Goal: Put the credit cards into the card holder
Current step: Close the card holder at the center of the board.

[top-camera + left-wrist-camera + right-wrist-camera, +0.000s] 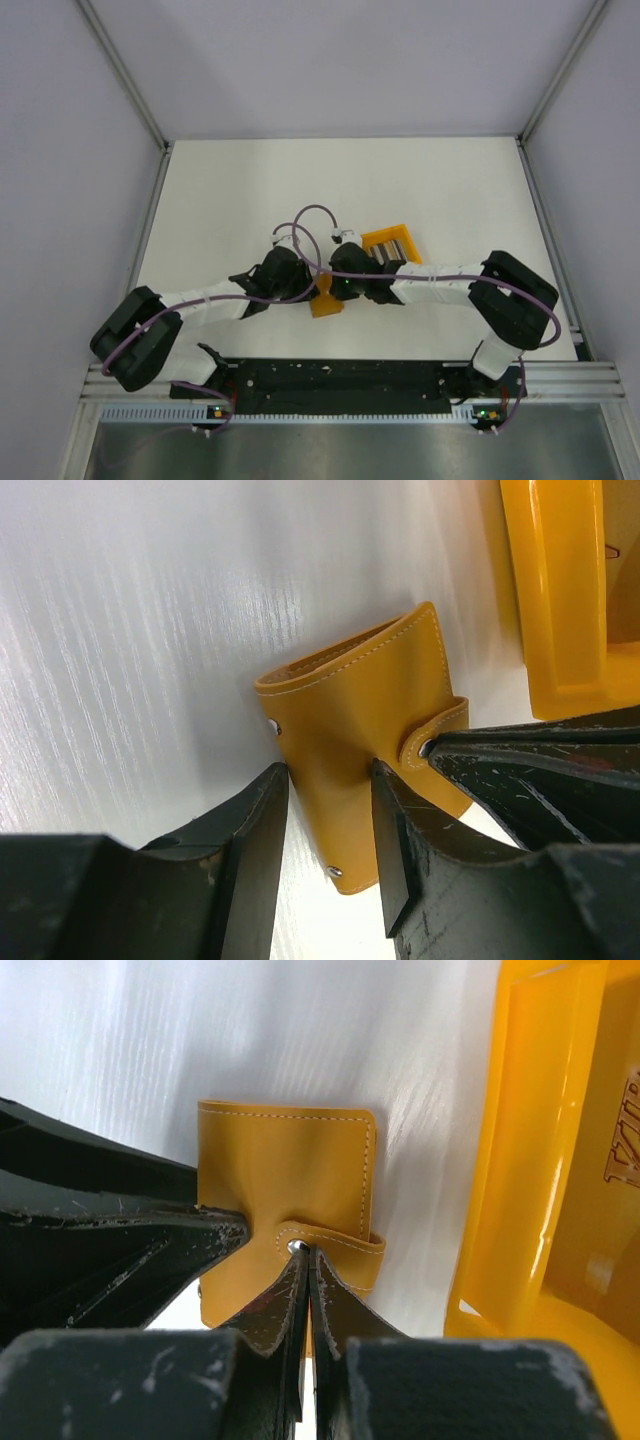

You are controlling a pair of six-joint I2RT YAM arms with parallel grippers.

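On white table (250, 190): clamping closed card holder (350, 710) in left gripper (325, 780), touching clasp tab (335, 1240) with right gripper (305, 1260) pressed together. No credit cards (390, 254) loaded yet, seemingly all in orange bin (530, 1160).

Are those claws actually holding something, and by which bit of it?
The left gripper clamps the card holder across its folded body. The right gripper, closed, touches its clasp tab; whether it pinches it cannot be told.
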